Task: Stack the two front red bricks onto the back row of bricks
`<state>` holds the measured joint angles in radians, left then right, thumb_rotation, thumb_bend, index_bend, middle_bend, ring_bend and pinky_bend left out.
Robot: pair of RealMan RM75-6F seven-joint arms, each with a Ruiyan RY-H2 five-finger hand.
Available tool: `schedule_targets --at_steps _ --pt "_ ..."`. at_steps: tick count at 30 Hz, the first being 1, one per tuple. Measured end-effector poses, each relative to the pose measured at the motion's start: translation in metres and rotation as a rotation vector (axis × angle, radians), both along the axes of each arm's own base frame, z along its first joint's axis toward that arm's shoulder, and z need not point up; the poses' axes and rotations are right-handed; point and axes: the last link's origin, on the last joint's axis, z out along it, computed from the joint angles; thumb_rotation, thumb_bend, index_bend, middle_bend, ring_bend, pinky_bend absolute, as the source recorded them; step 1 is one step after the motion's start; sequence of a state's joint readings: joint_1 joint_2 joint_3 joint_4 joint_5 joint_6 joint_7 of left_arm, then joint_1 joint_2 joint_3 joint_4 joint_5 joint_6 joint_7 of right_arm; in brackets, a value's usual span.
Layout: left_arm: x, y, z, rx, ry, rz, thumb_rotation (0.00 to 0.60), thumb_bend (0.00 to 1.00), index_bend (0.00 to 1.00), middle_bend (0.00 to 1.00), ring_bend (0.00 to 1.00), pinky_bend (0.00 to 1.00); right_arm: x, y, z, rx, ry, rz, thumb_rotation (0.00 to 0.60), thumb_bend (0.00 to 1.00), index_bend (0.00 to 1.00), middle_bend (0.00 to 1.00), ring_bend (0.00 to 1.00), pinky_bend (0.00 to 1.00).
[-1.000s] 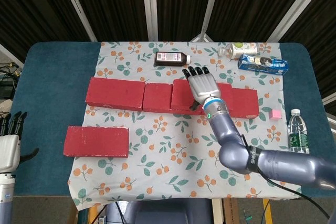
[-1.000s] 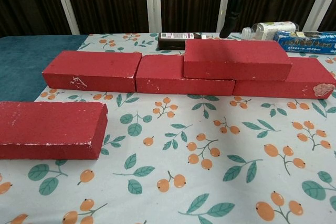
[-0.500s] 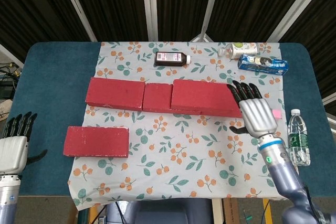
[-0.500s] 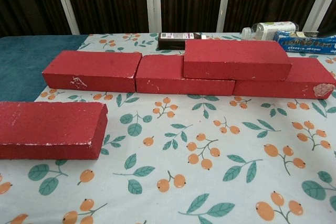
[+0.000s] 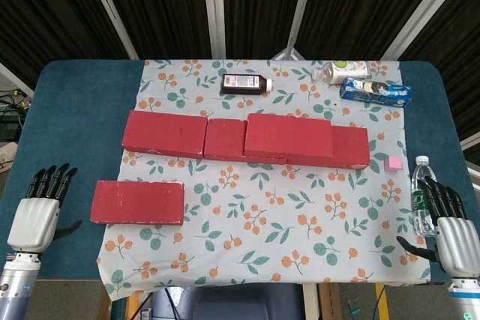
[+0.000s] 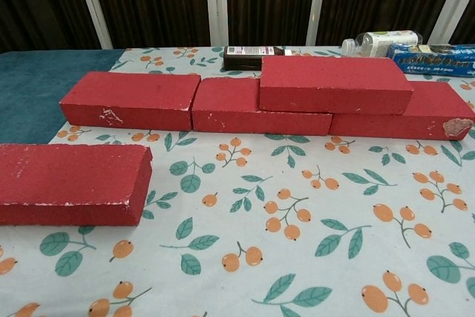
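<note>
A back row of red bricks (image 5: 165,133) (image 6: 132,99) runs across the floral cloth. One red brick (image 5: 289,136) (image 6: 334,84) lies stacked on top of the row, over its middle and right bricks. Another red brick (image 5: 138,201) (image 6: 70,184) lies alone at the front left. My left hand (image 5: 37,213) hovers at the table's near left edge, fingers apart and empty, left of that front brick. My right hand (image 5: 453,239) sits at the near right corner, open and empty. Neither hand shows in the chest view.
A dark bottle (image 5: 245,83) (image 6: 252,53) lies behind the row. A clear bottle (image 5: 341,72) (image 6: 380,40) and a blue box (image 5: 375,91) (image 6: 432,59) sit at the back right. A pink cube (image 5: 392,163) and a water bottle (image 5: 422,192) stand near my right hand.
My right hand left the stacked brick and drew back to the near right corner. My left hand moved slightly toward the table. The bricks did not move.
</note>
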<state>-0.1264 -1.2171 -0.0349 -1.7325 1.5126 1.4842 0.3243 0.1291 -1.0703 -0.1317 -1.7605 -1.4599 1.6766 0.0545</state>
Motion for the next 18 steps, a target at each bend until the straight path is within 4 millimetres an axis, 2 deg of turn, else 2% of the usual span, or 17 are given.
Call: schedule_targets --at_steps 4,11,18 --pt "0.010 0.001 0.007 -0.028 0.026 0.000 0.600 0.00 0.00 0.00 0.00 0.04 -0.009 0.006 -0.008 -0.016 0.032 -0.010 0.600 0.02 0.00 0.00 0.00 0.00" --pt "0.022 0.002 0.016 -0.098 0.109 0.032 0.600 0.00 0.00 0.00 0.00 0.04 -0.011 0.008 -0.006 -0.055 0.030 0.008 0.600 0.02 0.00 0.00 0.00 0.00" --pt "0.029 0.018 0.015 -0.214 0.127 0.108 0.600 0.00 0.00 0.00 0.00 0.04 -0.014 0.008 -0.002 -0.053 0.004 0.000 0.600 0.02 0.00 0.00 0.00 0.00"
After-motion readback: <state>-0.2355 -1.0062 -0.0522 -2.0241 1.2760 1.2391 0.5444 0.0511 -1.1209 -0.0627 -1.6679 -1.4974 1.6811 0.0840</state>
